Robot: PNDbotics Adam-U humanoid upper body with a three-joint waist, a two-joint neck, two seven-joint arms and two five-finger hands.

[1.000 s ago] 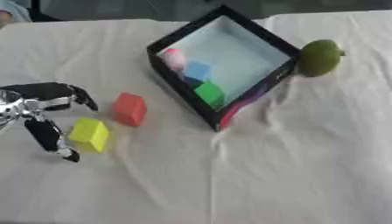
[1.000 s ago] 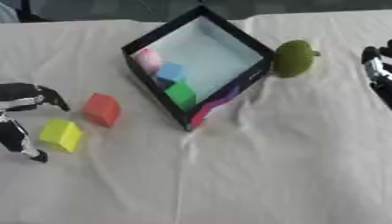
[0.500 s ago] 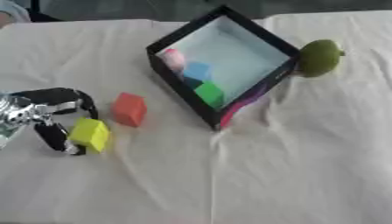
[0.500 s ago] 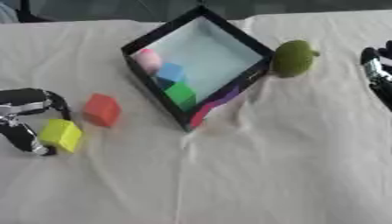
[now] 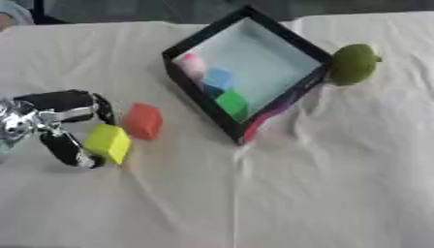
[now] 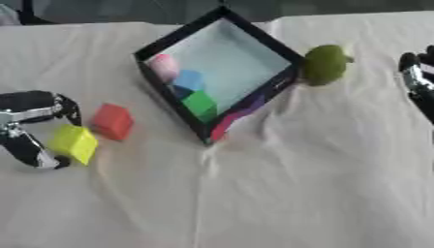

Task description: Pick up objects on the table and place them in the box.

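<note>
— What do we see nearest, at the left of the frame?
— Our left hand [image 5: 59, 123] curls its fingers and thumb around the yellow block [image 5: 108, 143] on the white-clothed table [image 5: 322, 184]. The red block [image 5: 143, 121] sits just beside it.

— And further back?
— The black box [image 5: 246, 72] holds a pink ball and blue and green blocks. A green fruit [image 5: 353, 63] touches its right corner. Our right hand [image 6: 419, 83] shows at the right edge; we cannot tell its fingers.
</note>
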